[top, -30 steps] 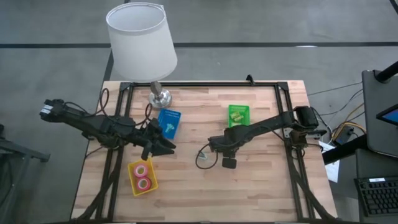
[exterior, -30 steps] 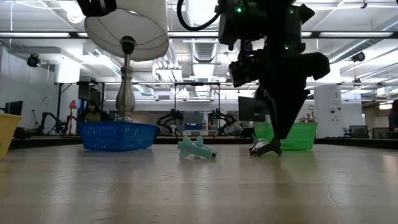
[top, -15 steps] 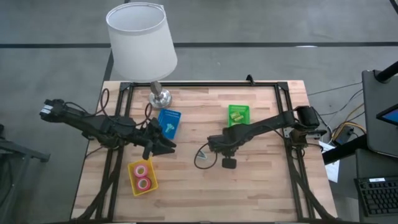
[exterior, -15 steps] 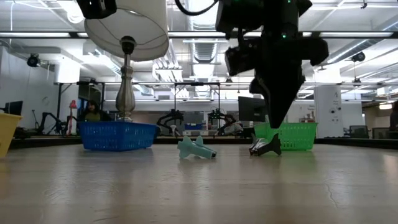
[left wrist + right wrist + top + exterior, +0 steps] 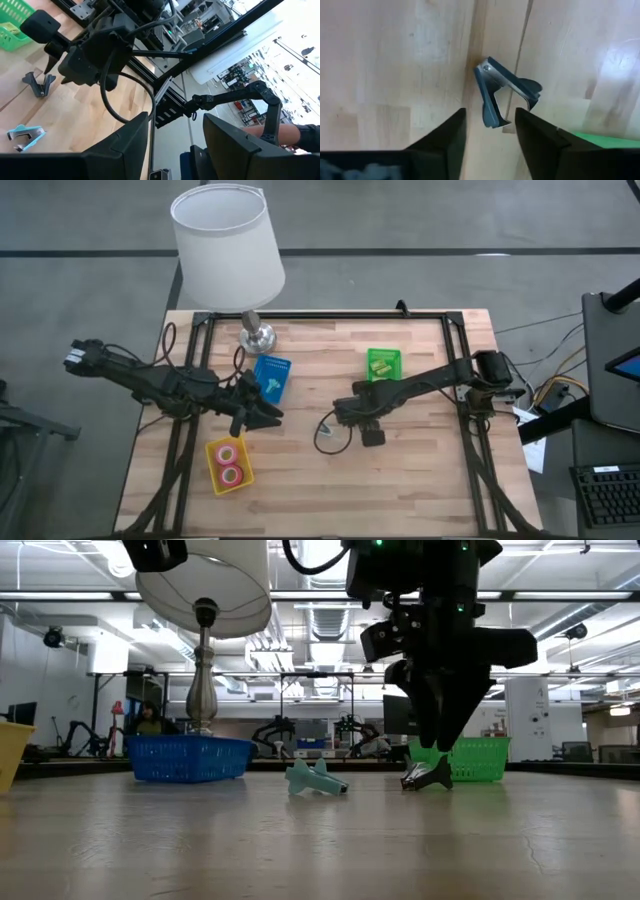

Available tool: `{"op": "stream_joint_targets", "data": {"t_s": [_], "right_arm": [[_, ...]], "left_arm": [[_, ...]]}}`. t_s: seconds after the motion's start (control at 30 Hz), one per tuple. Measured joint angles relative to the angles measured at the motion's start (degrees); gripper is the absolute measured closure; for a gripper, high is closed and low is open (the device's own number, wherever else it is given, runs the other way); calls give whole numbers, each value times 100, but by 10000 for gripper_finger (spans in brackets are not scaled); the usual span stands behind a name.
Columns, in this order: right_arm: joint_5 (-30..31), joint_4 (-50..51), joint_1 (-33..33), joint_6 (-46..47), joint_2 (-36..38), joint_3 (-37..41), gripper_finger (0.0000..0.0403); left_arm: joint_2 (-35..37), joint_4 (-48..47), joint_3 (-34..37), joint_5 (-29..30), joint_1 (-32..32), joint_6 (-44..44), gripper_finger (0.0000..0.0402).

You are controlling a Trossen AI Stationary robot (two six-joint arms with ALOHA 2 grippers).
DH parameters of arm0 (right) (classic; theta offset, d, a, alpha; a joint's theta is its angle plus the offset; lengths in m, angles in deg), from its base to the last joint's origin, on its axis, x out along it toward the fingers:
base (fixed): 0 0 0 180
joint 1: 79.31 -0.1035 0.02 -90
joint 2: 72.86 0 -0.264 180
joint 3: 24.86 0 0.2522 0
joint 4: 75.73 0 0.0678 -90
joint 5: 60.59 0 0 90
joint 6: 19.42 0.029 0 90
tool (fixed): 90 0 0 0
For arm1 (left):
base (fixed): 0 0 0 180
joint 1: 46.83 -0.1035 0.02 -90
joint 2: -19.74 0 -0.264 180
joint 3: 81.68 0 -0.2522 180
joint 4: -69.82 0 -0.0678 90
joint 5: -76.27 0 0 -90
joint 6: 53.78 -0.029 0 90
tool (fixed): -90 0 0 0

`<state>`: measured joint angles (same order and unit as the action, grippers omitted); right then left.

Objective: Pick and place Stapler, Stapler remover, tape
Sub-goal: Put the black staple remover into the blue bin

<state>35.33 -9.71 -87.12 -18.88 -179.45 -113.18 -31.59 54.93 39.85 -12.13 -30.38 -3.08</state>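
Right wrist view shows a grey-blue, claw-jawed stapler remover (image 5: pixel 502 90) on bare wood beyond parted empty fingers (image 5: pixel 540 142).

The table (image 5: pixel 420 480) is evenly lit from above; ceiling strip lights (image 5: pixel 560 595) glare in the low view (arms silhouetted).

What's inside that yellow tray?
The yellow tray holds two tape rolls, both pinkish-red, lying flat side by side. Whatever might sit beneath them is covered.
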Motion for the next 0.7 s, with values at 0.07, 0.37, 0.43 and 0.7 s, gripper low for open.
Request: {"op": "stream_joint_targets", "data": {"t_s": [0.07, 0.37, 0.43, 0.7], "right_arm": [[13, -16, 0, -106, 0, 13, 220], [11, -103, -4, -381, -1, 389, 218], [11, -249, -4, -383, 0, 413, 226], [11, -531, 8, -401, 0, 474, 267]], "left_arm": [[0, 0, 0, 0, 0, -8, 209], [0, 2, 0, 1, 0, -107, 209], [0, 1, 0, 1, 0, -107, 209], [0, 1, 0, 2, 0, -105, 209]]}}
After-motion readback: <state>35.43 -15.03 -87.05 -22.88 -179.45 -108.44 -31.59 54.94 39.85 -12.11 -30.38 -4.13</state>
